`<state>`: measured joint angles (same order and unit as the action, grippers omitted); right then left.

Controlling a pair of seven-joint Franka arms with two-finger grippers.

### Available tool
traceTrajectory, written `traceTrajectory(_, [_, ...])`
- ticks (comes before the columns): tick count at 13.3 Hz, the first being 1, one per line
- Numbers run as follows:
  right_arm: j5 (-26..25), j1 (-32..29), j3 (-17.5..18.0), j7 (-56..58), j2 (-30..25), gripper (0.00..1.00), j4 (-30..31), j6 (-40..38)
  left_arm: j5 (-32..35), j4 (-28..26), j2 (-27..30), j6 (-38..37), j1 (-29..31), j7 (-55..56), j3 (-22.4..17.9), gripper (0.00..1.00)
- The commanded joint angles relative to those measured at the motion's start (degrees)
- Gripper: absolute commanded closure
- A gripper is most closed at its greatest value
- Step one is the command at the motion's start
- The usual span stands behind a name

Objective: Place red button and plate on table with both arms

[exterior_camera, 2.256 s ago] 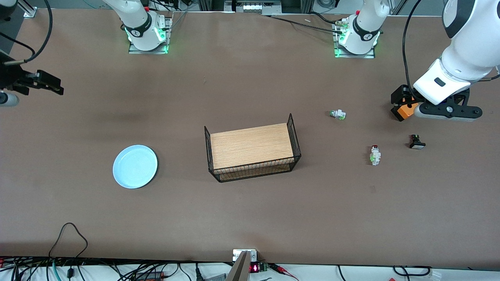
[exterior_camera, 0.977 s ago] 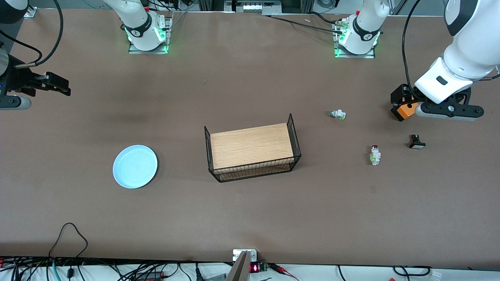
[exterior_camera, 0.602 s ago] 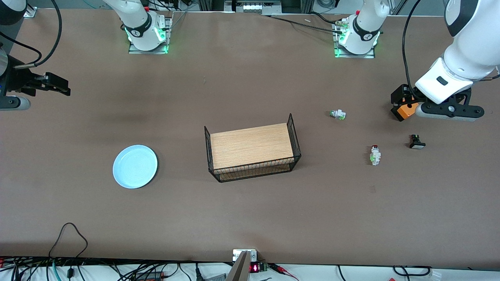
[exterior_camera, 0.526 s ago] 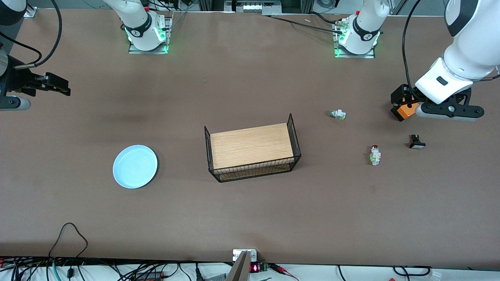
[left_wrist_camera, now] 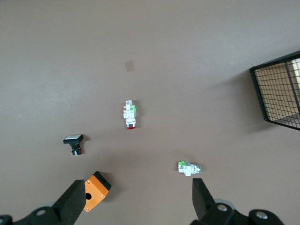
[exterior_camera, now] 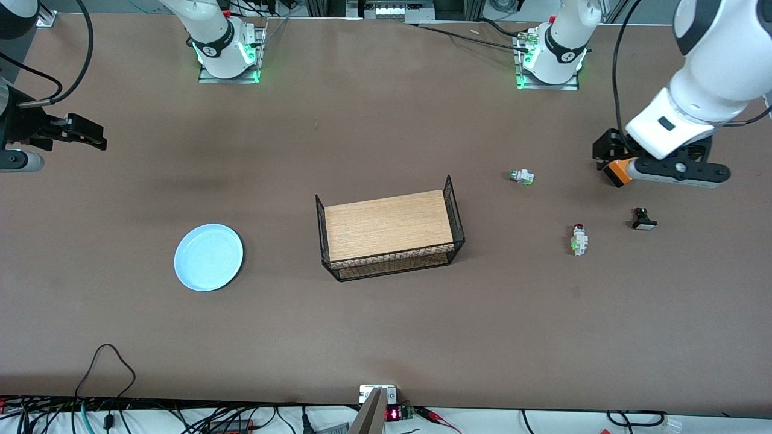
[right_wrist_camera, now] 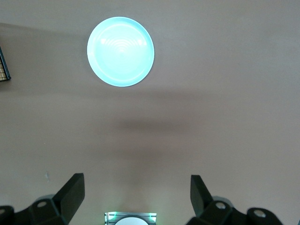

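Left fingers: the left gripper has its jaws spread wide and nothing between them; the two black fingers frame bare tabletop.
Left gripper position: up in the air at the left arm's end of the table, over bare table near the switches.
Right fingers: the right gripper is just as wide apart and just as empty, both dark fingers showing at the edge of its wrist view.
Right gripper position: it hangs over bare table at the right arm's end, well apart from everything.
Red button: the red button lies on its side on the table, red cap pointing toward the robots' bases, green mark on its flank, touched by nothing.
Red button neighbours: the black switch sits near it, closer to the table's end; the white switch with green end lies farther from the front camera and more toward the rack.
Plate: the plate rests flat on the table at the right arm's end, well apart from the rack, pale blue and bare.
Rack: the wooden-topped wire rack stands mid-table, between plate and switches.
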<state>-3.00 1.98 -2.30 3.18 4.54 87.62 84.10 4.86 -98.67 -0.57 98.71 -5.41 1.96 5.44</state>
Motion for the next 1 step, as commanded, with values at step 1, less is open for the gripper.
traceTrajectory(1, [0.5, -0.3, 0.3, -0.5, 1.1, 0.0, -2.0, -0.8, 0.3, 2.0, -1.1, -0.7, -0.2, 0.2, 0.0, 0.0])
